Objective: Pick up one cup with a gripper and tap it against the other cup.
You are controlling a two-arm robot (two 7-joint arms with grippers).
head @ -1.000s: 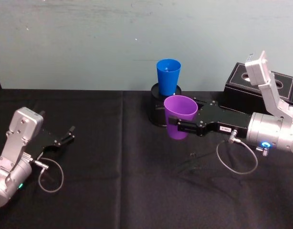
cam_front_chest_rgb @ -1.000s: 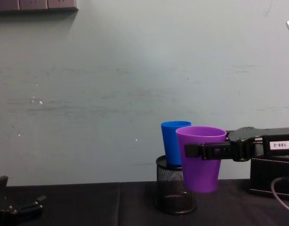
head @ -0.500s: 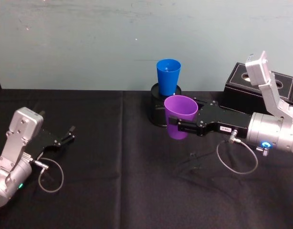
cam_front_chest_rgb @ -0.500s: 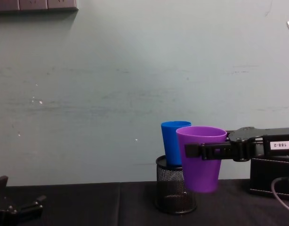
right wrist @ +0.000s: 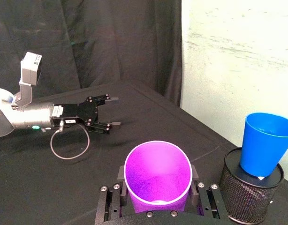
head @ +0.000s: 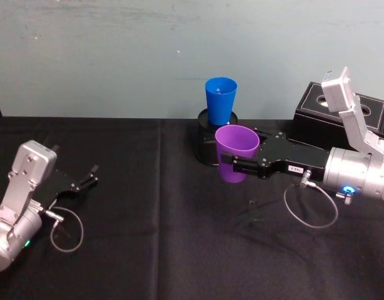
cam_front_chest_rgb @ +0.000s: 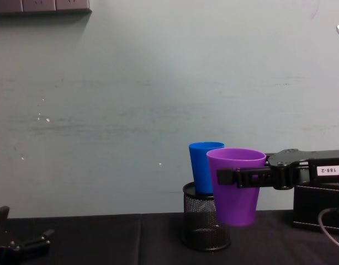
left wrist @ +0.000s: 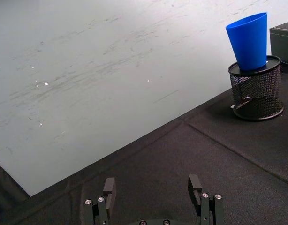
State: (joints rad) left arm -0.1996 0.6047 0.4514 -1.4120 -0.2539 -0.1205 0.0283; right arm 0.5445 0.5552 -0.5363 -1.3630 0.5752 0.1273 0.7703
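- Purple cup (head: 237, 145), clenched by the right gripper (head: 231, 164) mid-frame, is best eased gently against the blue cup (head: 220, 100) (seated on a mesh holder (head: 203, 149)).
- Left gripper (head: 90, 176) is parked lower left, fingers apart.

Right gripper (head: 227, 164) clamped aloft, left gripper (head: 90, 175) agape

Small white label (cam_front_chest_rgb: 330, 170) reading "188-2" on the side of the right pincer (cam_front_chest_rgb: 238, 178)

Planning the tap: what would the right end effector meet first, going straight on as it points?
Probably nothing close: the right end effector, shut on the purple cup, points across the tablecloth; the blue cup stands beside its line.
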